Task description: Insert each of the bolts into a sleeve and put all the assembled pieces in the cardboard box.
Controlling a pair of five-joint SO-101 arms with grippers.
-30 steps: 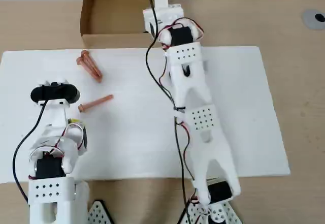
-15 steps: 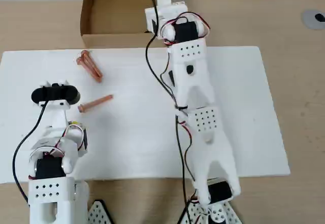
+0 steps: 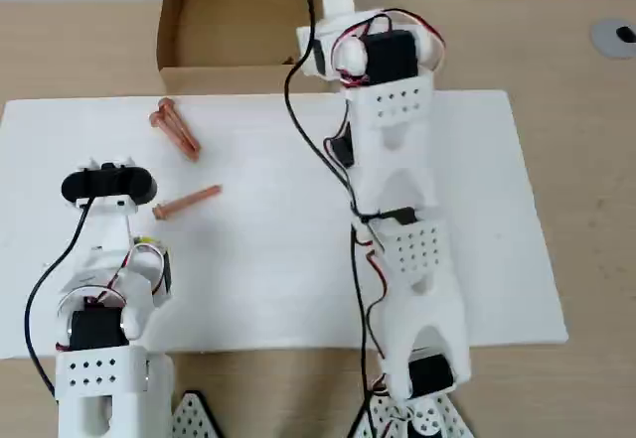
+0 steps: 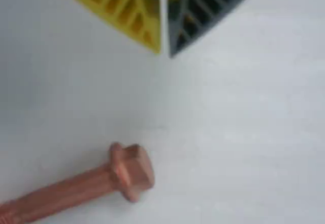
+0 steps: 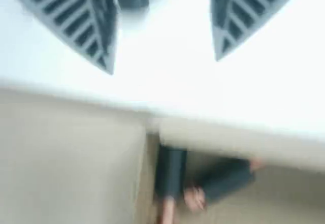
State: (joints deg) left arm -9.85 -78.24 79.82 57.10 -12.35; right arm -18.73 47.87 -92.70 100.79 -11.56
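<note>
Lying on your white sheet, one copper bolt near your left gripper, jaws closed on nothing, two more bolts nearer the cardboard box, sleeved pieces inside, your right gripper by the box, jaws apart, empty.

Bolt — shank cut by edge
</note>
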